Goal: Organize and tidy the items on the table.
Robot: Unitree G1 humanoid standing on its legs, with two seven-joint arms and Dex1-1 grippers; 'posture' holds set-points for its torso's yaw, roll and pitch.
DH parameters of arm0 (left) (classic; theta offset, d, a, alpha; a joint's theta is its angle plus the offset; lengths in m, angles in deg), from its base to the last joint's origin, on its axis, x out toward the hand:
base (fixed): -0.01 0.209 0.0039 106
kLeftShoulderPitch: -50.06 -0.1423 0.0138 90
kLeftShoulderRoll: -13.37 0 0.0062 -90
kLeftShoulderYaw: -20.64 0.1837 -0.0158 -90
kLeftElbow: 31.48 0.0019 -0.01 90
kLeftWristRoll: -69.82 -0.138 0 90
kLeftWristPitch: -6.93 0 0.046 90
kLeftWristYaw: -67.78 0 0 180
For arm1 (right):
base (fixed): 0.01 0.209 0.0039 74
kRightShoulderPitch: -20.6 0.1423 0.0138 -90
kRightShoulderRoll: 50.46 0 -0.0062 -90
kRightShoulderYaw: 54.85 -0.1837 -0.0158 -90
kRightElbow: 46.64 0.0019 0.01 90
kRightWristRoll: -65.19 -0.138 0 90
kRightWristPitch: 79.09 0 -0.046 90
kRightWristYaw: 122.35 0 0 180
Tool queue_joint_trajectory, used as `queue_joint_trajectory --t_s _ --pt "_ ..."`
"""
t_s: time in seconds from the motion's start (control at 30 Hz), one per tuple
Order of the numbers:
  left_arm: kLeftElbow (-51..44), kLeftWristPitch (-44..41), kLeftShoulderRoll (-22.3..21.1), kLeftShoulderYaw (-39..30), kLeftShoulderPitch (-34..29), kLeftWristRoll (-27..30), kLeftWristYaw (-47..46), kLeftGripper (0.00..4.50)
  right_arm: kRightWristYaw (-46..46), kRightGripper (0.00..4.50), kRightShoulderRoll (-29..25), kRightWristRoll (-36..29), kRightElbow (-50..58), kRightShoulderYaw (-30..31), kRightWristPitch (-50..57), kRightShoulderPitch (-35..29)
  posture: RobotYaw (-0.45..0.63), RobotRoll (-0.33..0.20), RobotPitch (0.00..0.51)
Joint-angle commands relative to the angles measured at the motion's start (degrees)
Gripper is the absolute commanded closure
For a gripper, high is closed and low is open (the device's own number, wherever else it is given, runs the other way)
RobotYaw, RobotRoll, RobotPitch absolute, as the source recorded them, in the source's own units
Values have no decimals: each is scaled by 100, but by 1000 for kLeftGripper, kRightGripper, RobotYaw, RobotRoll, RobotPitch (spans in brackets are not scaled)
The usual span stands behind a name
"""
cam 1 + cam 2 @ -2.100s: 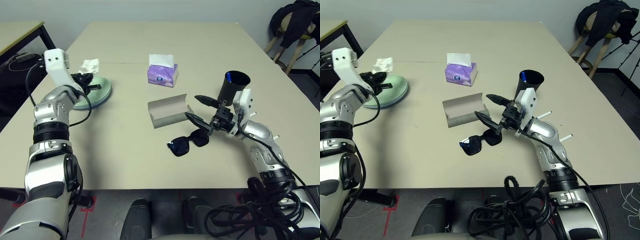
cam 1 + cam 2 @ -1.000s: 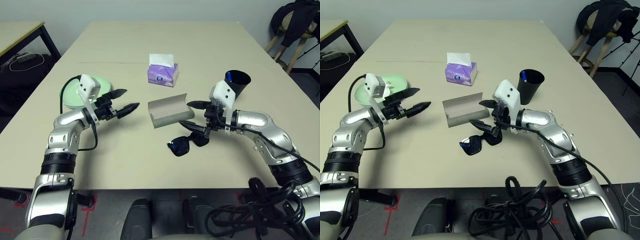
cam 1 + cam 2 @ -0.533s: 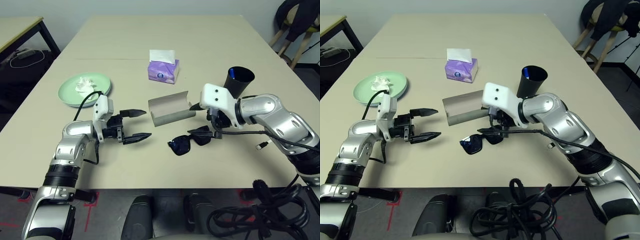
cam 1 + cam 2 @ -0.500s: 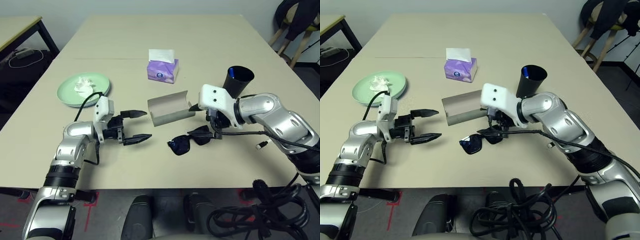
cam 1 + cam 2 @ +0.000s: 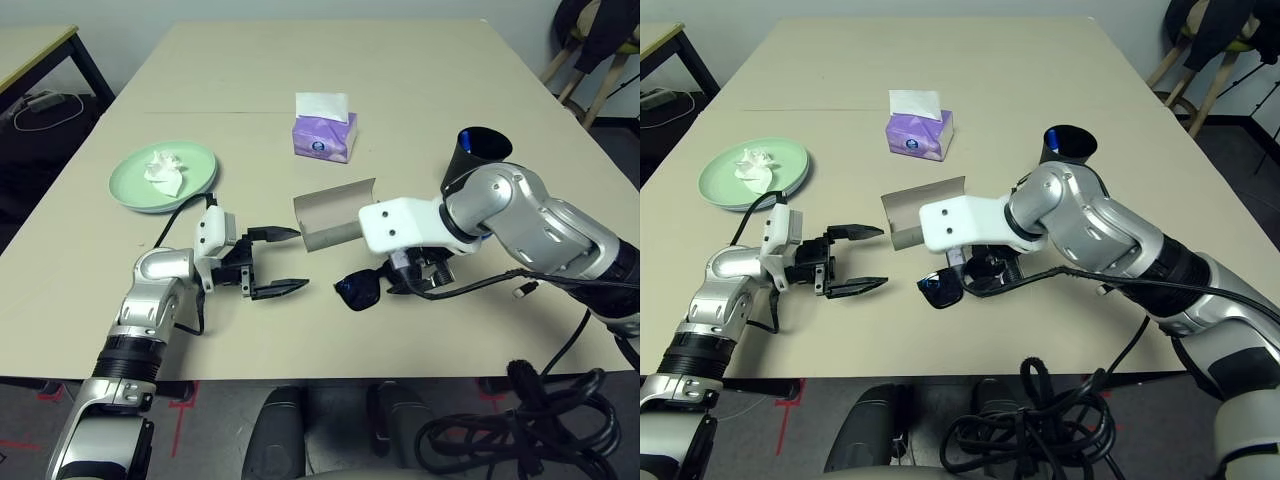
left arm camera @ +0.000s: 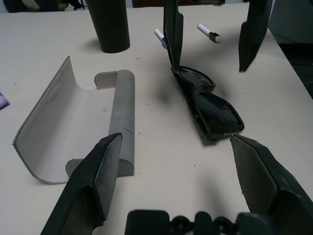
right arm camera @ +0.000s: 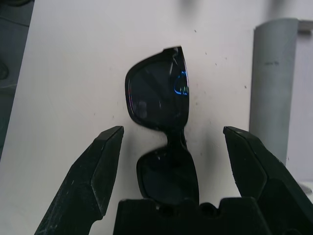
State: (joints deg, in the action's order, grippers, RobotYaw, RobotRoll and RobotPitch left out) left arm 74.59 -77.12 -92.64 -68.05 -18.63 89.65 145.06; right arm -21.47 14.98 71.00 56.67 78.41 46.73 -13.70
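Black sunglasses [image 5: 372,287] lie folded on the table [image 5: 400,70], just in front of the open grey glasses case [image 5: 335,212]. My right gripper [image 7: 172,129] points down over the sunglasses, open, one finger on each side. My left gripper [image 5: 298,259] hovers low to the left of the case, open and empty, facing the case and sunglasses. A pale green plate [image 5: 195,165] at the left holds the crumpled white tissue [image 5: 163,167]. The purple tissue box [image 5: 324,135] stands behind the case. The black cup [image 5: 478,150] is at the right, with white pens [image 6: 208,32] near it, one blue-capped and one black-capped.
A smaller black-legged desk [image 5: 30,45] stands off the table's far left corner. A stool [image 5: 600,30] with dark clothing sits beyond the far right corner. The right forearm [image 5: 530,225] stretches across the table's right side.
My left gripper left the plate and swung to the middle, beside the case. My right arm turned to point down over the sunglasses. The camera tilted downward.
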Motion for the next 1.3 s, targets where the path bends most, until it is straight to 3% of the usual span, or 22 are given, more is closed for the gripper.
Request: queue_joint_trajectory --t_s 0.03,0.47,1.3 --pt "-197 71 -23 94 -157 -94 -75 34 -153 0 54 334 -186 248 -223 95 121 0 152" --pt "-326 54 -8 130 -244 -112 -296 34 -462 0 361 1145 -957 234 -901 242 138 0 150" --pt "-307 74 -53 147 -207 -125 -336 34 -714 0 779 1606 -1263 141 -1068 44 139 0 149"
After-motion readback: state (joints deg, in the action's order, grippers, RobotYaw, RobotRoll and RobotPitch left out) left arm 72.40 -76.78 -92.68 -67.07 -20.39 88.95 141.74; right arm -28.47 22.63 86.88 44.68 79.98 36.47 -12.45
